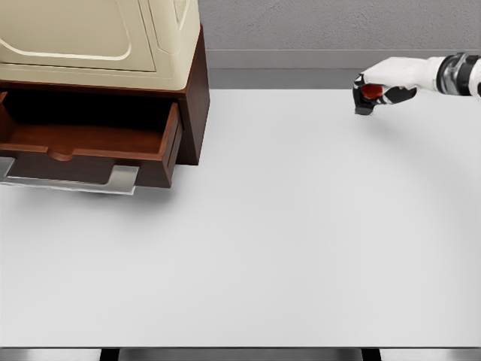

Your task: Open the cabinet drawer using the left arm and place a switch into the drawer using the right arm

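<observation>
Right arm reaches in from right edge, right hand [378,89] fingers curled (gripping small red-black item).

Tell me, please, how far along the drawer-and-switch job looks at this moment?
Done: the drawer stands pulled open. In hand: the right hand grips a dark and red object, apparently the switch, at the table's far right. Left: carrying it over and placing it inside the drawer.

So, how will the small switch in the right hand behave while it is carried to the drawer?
Probably rigid: the switch keeps a blocky shape in the right hand. Likely light, since fingers alone enclose it. Its small size may let it slip, so the open drawer needs a low release.
</observation>
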`<state>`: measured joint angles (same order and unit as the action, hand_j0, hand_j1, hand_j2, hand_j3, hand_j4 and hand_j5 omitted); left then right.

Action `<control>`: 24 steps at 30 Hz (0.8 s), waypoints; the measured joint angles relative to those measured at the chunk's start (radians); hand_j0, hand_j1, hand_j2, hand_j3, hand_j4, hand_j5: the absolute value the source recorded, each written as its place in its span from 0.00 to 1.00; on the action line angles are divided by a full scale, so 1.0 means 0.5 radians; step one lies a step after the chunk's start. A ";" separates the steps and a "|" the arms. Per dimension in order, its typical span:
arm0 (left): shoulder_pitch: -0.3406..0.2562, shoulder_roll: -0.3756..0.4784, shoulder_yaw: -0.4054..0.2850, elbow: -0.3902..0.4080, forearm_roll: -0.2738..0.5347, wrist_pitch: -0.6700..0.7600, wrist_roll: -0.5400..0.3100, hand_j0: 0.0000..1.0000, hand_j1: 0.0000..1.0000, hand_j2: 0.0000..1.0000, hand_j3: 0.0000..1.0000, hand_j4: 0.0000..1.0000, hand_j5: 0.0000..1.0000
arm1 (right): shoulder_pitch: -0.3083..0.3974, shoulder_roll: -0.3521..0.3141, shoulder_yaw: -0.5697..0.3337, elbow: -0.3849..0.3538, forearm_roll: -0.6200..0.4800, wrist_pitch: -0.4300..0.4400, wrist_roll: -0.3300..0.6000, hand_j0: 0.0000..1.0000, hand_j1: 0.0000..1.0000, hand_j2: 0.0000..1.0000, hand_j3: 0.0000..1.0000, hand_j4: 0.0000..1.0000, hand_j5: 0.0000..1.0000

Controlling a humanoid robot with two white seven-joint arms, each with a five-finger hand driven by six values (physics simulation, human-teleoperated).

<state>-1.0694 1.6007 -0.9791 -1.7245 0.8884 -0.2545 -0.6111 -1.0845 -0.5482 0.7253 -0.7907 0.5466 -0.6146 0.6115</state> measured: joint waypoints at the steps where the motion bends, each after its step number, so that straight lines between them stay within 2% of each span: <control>1: 0.002 0.001 0.000 0.000 -0.002 0.000 0.000 1.00 1.00 1.00 1.00 1.00 1.00 | 0.003 0.003 0.002 -0.070 -0.002 0.001 0.000 0.45 0.45 0.45 0.45 0.45 0.45; 5: 0.001 0.003 0.000 0.003 0.000 0.002 0.000 1.00 1.00 1.00 1.00 1.00 1.00 | 0.003 -0.002 0.031 -0.405 -0.002 0.000 0.000 0.47 0.47 0.47 0.47 0.47 0.47; 8: 0.003 0.006 0.001 0.005 0.000 0.002 0.000 1.00 1.00 1.00 1.00 1.00 1.00 | 0.006 -0.020 0.146 -0.715 -0.063 0.000 0.000 0.47 0.47 0.47 0.47 0.47 0.47; 12: -0.006 0.009 0.003 0.012 0.004 0.003 0.000 1.00 1.00 1.00 1.00 1.00 1.00 | 0.046 -0.160 0.242 -1.200 -0.209 -0.001 0.002 0.47 0.47 0.47 0.47 0.47 0.47; 14: -0.003 0.008 0.003 0.014 0.004 0.003 0.000 1.00 1.00 1.00 1.00 1.00 1.00 | 0.037 -0.220 0.259 -1.382 -0.265 0.000 0.002 0.47 0.47 0.47 0.47 0.47 0.47; 18: -0.002 0.007 0.003 0.015 0.003 0.003 0.000 1.00 1.00 1.00 1.00 1.00 1.00 | -0.037 -0.212 0.289 -1.588 -0.306 0.000 0.003 0.47 0.47 0.47 0.47 0.47 0.47; 22: 0.001 0.007 0.002 0.016 0.001 0.003 0.000 1.00 1.00 1.00 1.00 1.00 1.00 | -0.166 -0.074 0.407 -1.655 -0.318 -0.001 0.003 0.47 0.47 0.47 0.47 0.47 0.47; 24: 0.000 0.007 0.001 0.016 0.000 0.003 0.000 1.00 1.00 1.00 1.00 1.00 1.00 | -0.184 -0.004 0.453 -1.666 -0.328 0.000 0.002 0.47 0.47 0.47 0.47 0.47 0.47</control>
<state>-1.0693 1.6042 -0.9784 -1.7167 0.8886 -0.2528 -0.6112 -1.1766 -0.5500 0.9519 -1.6236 0.3825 -0.6144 0.6124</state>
